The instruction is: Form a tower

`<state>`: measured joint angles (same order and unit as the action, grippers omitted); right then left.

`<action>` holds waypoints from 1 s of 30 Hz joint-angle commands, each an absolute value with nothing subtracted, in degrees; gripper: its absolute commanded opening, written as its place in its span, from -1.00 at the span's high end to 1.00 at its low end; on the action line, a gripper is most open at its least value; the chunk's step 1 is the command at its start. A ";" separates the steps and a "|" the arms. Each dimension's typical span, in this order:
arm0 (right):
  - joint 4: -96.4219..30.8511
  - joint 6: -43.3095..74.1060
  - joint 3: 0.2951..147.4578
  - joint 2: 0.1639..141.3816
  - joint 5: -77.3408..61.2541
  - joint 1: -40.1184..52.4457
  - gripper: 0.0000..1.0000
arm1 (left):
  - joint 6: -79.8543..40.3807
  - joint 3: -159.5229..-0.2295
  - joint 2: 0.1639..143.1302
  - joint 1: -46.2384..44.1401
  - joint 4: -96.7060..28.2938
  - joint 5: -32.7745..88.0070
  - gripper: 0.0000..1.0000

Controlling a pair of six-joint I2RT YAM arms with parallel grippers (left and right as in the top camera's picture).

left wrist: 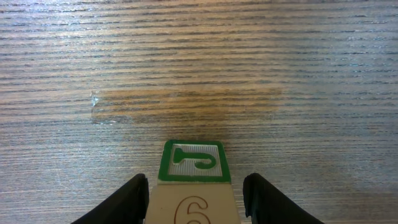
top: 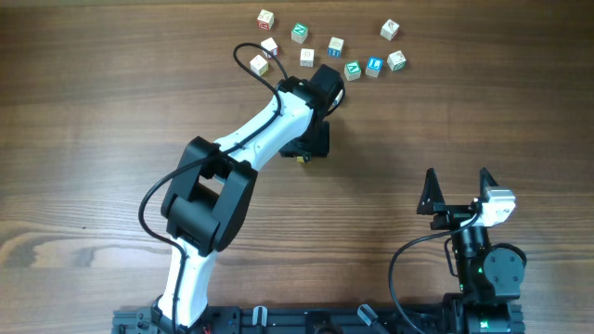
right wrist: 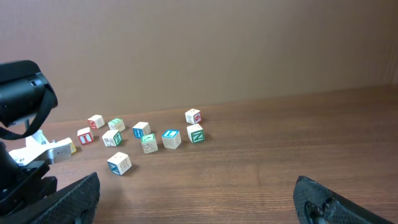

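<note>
Left end effector (left wrist: 196, 182) partly open around the tower (left wrist: 194, 210), fingers (left wrist: 134, 202) flanking its 6-marked top cube (left wrist: 194, 162) with slim gaps either side, tower upright mid-bench (top: 93, 111) under the left arm, loose cubes (top: 335, 45) well apart beyond it, right end effector (top: 458, 188) wide open and empty.

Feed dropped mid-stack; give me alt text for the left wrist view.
A pale wooden cube with a carved 6 on its near side, stacked on a green-framed letter cube, sits between the left claw's two black fingers, too close to tell if they touch it. Brown wooden table fills the rest.
</note>
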<state>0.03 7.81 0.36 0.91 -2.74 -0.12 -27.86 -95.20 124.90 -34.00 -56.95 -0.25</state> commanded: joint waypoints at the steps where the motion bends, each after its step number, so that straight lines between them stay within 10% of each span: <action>1: 0.14 7.55 0.30 0.58 -2.83 0.19 -1.00 | -27.42 -94.65 123.17 -33.91 -56.99 0.27 -0.01; 14: 0.14 7.57 0.30 0.60 -2.83 0.21 -0.99 | -27.35 -94.67 123.09 -33.89 -58.94 0.62 -0.23; 20: 0.14 7.57 0.30 0.58 -2.83 0.21 -0.99 | -27.35 -94.67 123.09 -33.91 -59.61 0.62 0.26; 30: 0.14 7.57 0.30 0.60 -2.83 0.21 -0.99 | -27.35 -94.67 123.09 -33.91 -59.61 0.62 0.40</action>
